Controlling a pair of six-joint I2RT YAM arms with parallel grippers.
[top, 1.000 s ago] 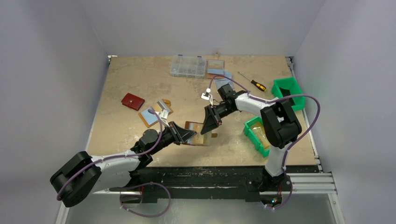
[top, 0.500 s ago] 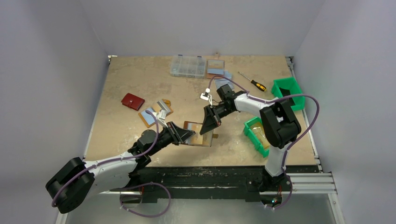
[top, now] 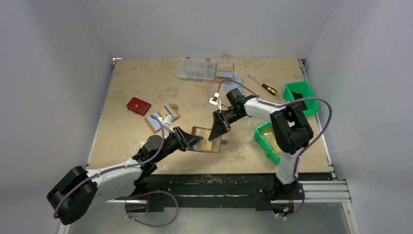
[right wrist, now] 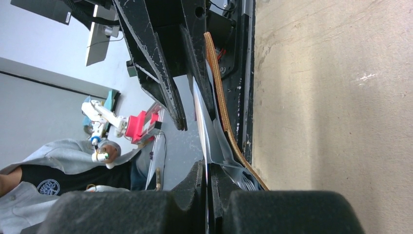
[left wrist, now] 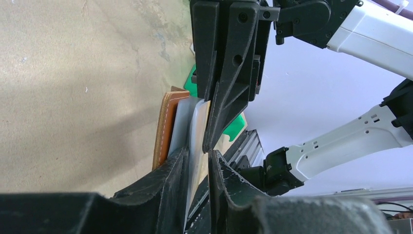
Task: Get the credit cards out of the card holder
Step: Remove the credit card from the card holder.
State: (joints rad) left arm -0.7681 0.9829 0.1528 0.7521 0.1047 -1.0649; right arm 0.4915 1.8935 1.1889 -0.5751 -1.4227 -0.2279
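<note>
Top view: the brown card holder is resting open between both pincers. Left wrist: the left gripper is open around the holder's pale sleeves. Right wrist: the right gripper is pinching one pale leaf beside the leather cover; card or sleeve, cannot tell.

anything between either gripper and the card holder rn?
Nothing visible. Both are on the card holder, coming from opposite sides. The left gripper is open around the pale sleeves, and the right gripper pinches a thin pale inner sheet. I can't tell whether that sheet is sleeve or card.
</note>
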